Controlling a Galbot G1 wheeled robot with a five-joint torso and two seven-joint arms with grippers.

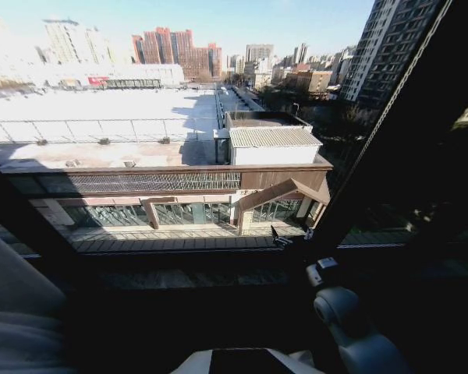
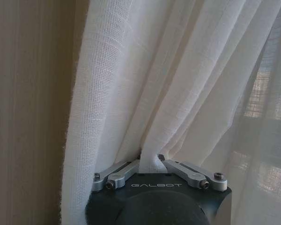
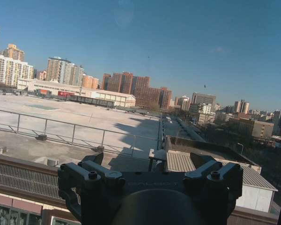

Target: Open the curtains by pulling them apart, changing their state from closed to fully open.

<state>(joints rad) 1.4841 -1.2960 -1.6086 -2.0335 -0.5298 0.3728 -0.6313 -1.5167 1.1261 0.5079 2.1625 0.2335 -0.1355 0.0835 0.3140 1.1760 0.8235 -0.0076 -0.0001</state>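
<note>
The curtains (image 2: 178, 84) are showing sheer, coarse-woven white cloth; the left pincer (image 2: 150, 161) is showing brushed metal links on matt black plastic.

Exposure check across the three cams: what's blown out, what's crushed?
Head view: sunlit rooftops near white, the window sill and room below almost black, straight lines bowed by the lens. Left wrist view: soft, even backlight through the curtains, weave crisp, left gripper pinching a fold. Right wrist view: clear sky, right gripper a dark silhouette, jaws apart.
</note>
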